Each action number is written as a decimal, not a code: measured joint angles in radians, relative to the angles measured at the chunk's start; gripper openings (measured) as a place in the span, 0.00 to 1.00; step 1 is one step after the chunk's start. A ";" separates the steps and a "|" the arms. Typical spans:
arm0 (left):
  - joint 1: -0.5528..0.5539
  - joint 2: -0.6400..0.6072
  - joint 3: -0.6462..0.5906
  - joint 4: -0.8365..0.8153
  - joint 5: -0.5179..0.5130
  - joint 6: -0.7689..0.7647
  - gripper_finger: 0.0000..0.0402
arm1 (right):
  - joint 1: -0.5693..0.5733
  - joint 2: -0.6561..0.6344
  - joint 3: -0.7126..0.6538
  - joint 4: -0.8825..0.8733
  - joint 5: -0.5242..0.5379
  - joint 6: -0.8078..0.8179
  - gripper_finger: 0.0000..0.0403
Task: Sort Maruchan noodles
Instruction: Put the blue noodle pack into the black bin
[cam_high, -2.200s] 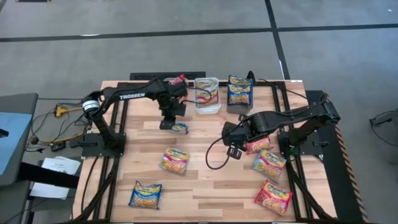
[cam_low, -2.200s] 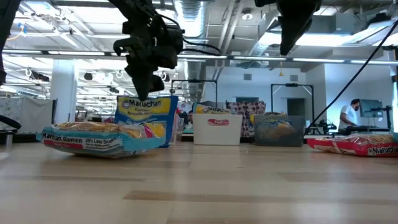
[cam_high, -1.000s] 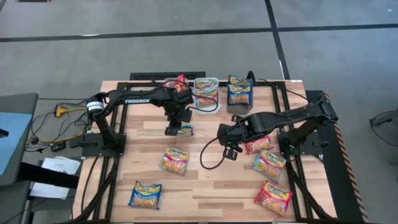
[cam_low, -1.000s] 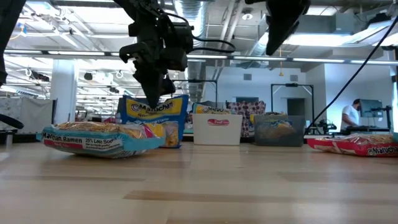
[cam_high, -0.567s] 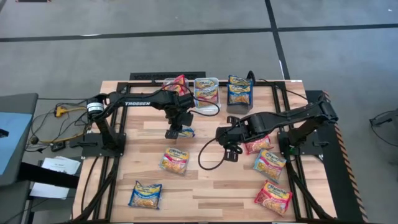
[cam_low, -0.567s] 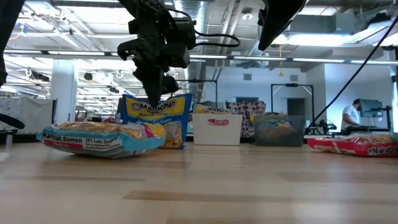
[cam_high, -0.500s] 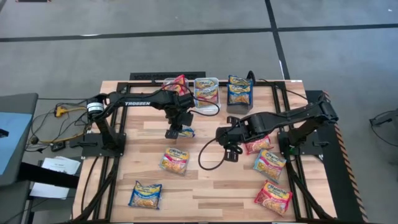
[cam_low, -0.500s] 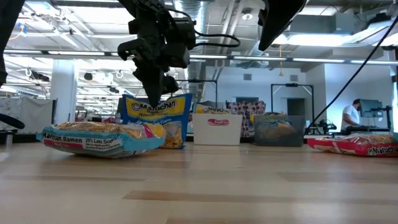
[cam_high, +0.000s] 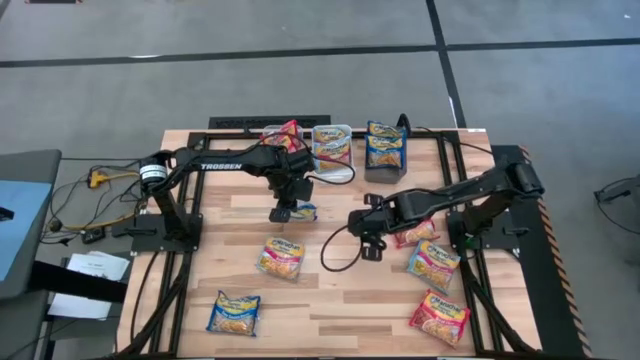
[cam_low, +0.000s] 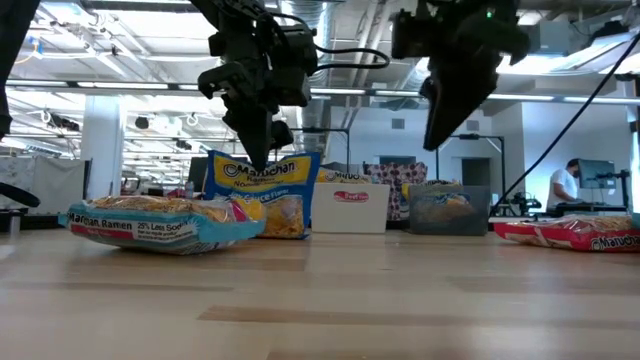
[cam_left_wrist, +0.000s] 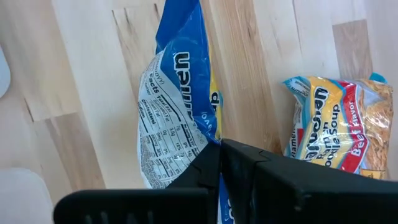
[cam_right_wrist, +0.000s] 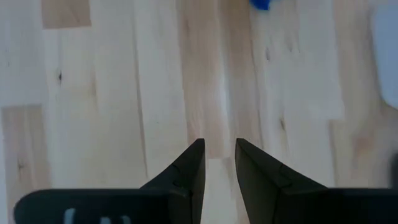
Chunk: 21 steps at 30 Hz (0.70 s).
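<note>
A blue packet (cam_high: 299, 211) is pinched by the left gripper (cam_high: 283, 213). The right gripper (cam_high: 368, 247) is partly open, empty. Three bins (cam_high: 332, 173) are partly filled; five packets (cam_high: 281, 259) are left.

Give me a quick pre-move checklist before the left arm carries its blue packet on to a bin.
1. Left gripper shut on the blue packet: ok.
2. Packet clear of the table: cannot tell; it hangs upright, bottom edge hidden.
3. Right gripper empty, over bare wood: ok.
4. Arms apart in the high view: ok.
5. Clear bin has room: cannot tell; a packet already lies in it.
6. Neighbouring packet out of the way: ok.
</note>
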 joint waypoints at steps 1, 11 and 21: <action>0.000 0.000 0.000 0.000 0.000 0.000 0.00 | -0.008 0.000 -0.014 0.030 -0.015 -0.013 0.28; 0.000 0.000 0.000 0.000 0.000 0.001 0.00 | -0.117 0.000 -0.158 0.477 -0.117 -0.199 0.28; 0.000 0.000 0.000 0.010 0.000 0.001 0.00 | -0.233 0.001 -0.158 0.595 -0.118 -0.433 0.28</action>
